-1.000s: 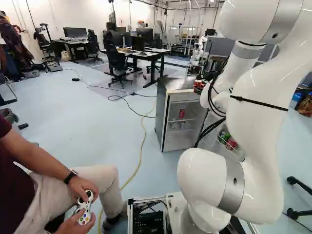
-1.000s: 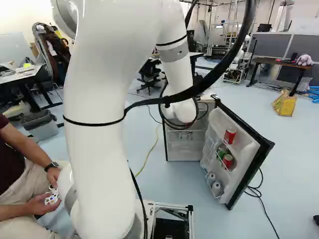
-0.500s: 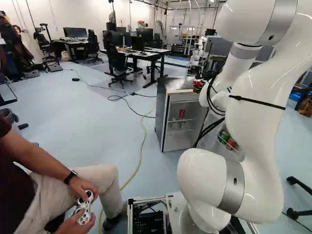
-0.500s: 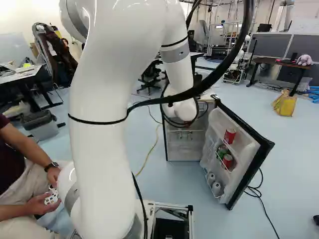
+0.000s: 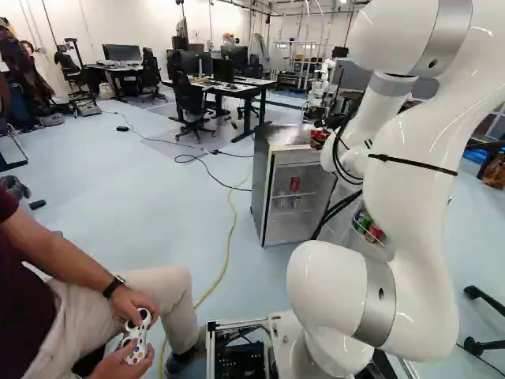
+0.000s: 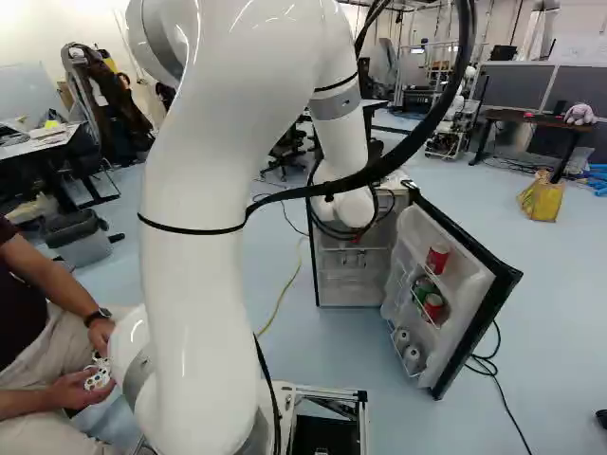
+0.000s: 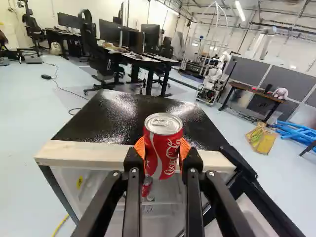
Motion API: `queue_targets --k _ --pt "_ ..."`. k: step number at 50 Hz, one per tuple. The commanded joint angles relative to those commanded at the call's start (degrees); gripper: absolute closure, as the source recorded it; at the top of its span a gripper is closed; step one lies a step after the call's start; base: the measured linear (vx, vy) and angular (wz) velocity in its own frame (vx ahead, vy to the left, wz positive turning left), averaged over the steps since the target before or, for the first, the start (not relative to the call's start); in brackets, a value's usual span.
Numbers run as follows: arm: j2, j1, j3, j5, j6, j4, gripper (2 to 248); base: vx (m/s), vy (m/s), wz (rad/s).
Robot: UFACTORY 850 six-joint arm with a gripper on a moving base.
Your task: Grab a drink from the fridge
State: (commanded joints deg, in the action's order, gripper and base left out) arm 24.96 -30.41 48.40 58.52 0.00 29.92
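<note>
In the left base view my gripper [image 5: 323, 125] is at the front top edge of the fridge [image 5: 259, 188], partly hidden by the arm and cables. The wrist view shows the gripper [image 7: 163, 155] shut on an upright red can [image 7: 163, 143], orange pads on both sides. Behind the can are the wooden front edge and black top [image 7: 111, 121] of the fridge. Another red can [image 5: 294, 184] stands on a shelf inside. The open door [image 6: 479, 303] holds two red cans [image 6: 437, 258] [image 6: 433, 306], a green can [image 6: 422, 287] and pale cans [image 6: 412, 358].
A seated person's hands hold a controller [image 5: 136, 341] at the left of the left base view. Black cables [image 6: 488, 365] lie beside the door, and a yellow cable [image 5: 230, 237] crosses the floor. Desks [image 5: 237, 88] and another robot [image 7: 216, 74] stand beyond the fridge.
The arm has shifted slightly, its upper links moving leftward in the left base view and rightward in the right one. The held can has moved slightly with the gripper. The base has stayed put.
</note>
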Motion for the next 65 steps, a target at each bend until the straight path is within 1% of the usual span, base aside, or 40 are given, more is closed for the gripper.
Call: queue_targets --k 30,65 --pt "1.6 1.27 2.07 0.0 0.0 0.0 163 0.0 0.0 0.0" --pt "4.56 2.37 5.96 0.0 0.0 0.0 163 0.0 0.0 0.0"
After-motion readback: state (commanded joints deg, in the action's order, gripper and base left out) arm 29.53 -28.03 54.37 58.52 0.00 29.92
